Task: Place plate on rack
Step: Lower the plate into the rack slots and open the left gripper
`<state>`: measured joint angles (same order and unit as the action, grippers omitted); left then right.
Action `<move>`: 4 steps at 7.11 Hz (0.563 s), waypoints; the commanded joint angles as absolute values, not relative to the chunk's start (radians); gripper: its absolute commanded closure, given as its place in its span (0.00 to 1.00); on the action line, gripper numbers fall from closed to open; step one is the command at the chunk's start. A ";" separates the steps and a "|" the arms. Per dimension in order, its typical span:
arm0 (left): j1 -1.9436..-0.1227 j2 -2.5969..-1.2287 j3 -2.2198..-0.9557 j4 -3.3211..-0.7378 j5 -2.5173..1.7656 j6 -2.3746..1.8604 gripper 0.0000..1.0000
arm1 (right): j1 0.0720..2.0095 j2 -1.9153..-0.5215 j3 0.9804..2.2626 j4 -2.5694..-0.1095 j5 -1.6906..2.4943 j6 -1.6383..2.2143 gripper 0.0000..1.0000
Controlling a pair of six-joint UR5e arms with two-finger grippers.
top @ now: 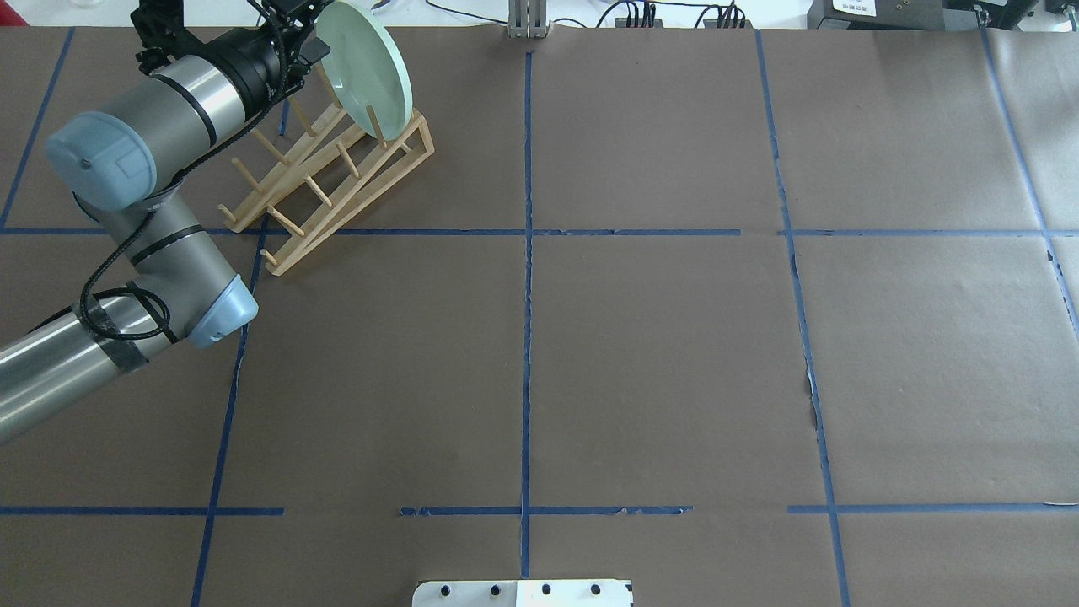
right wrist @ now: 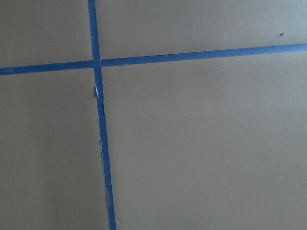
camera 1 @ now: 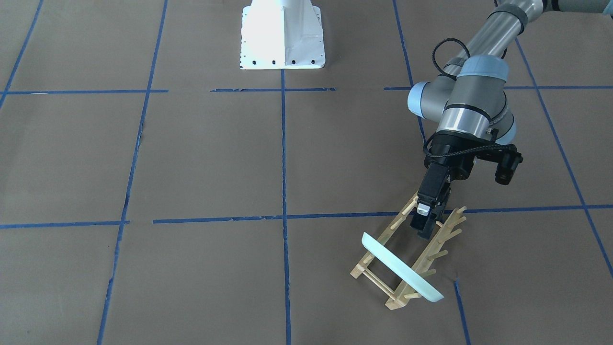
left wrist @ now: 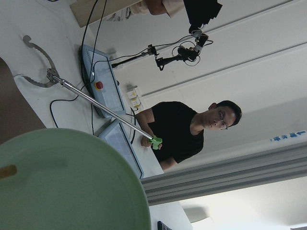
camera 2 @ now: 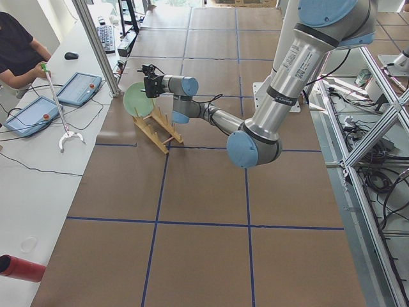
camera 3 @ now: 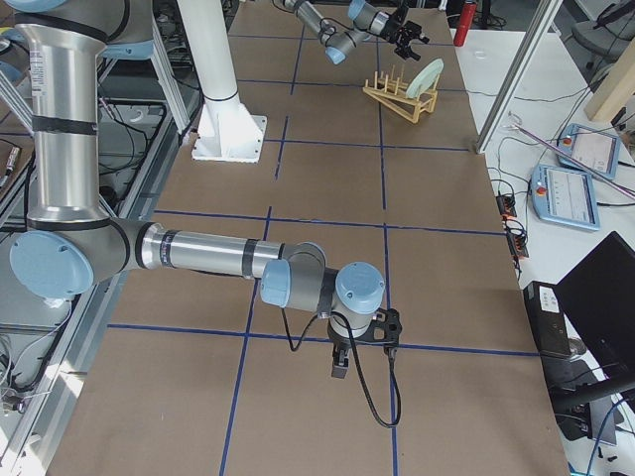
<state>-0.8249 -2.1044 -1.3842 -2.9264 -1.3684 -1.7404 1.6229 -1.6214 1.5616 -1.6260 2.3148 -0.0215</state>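
Note:
The pale mint-green plate (camera 1: 402,268) stands on edge between the pegs at one end of the light-wood rack (camera 1: 393,303). The overhead view shows the plate (top: 367,55) leaning in the rack (top: 346,206) at the table's far left. My left gripper (camera 1: 425,223) hovers over the rack's middle pegs, a short way from the plate, jaws apart and empty. The left wrist view shows the plate's face (left wrist: 62,187) close below. My right gripper (camera 3: 338,370) points down near the table, far from the rack; I cannot tell whether it is open.
Brown paper with blue tape lines covers the table (top: 657,354). The white robot base (camera 1: 282,36) stands at the table's middle edge. An operator (left wrist: 192,129) sits beyond the table's far side with tablets and a grabber stick.

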 commanded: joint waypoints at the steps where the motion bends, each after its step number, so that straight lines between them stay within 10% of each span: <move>1: -0.870 -2.088 -1.510 -2.707 -1.463 -1.395 0.00 | 1.623 -1.621 1.562 -1.626 2.315 -0.021 0.00; 4: -0.909 -2.002 -1.672 -2.401 -1.497 -0.965 0.00 | 1.623 -1.621 1.562 -1.626 2.315 -0.021 0.00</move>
<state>-0.8850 -2.0345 -1.6237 -2.5040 -1.4909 -1.1353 1.6229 -1.6214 1.5616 -1.6260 2.3148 -0.0215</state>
